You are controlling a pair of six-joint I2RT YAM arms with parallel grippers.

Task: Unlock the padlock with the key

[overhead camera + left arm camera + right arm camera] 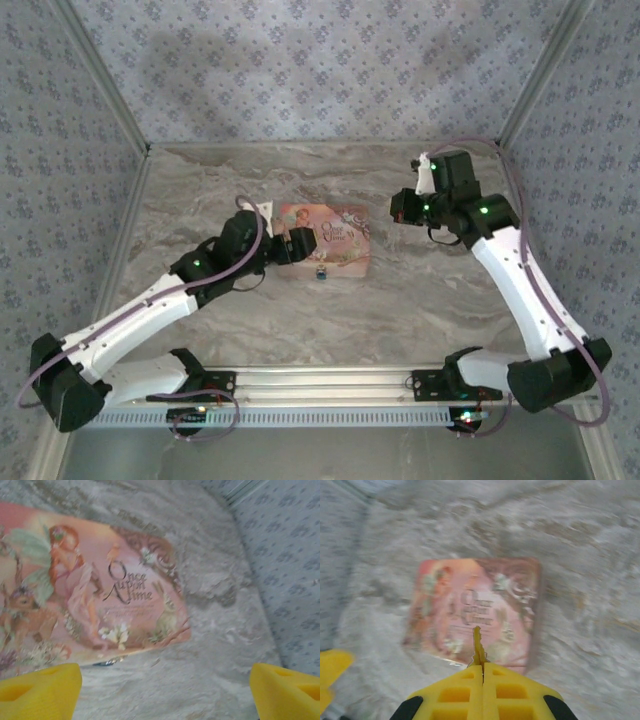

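a: what's on the marble table [450, 300]?
b: pink box [335, 240] mid-table. left gripper [162, 692] by its left end, spread wide. right gripper [482, 672] raised, off to the right.
a: padlock [321, 271]?
b: tiny, blue, against the box's near edge.
a: key [477, 645]?
b: pinched in the right gripper's closed fingers, tip poking out.

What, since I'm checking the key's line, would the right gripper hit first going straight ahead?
Probably the pink box: the right gripper, shut on the key, points at its near edge; depth is unclear.
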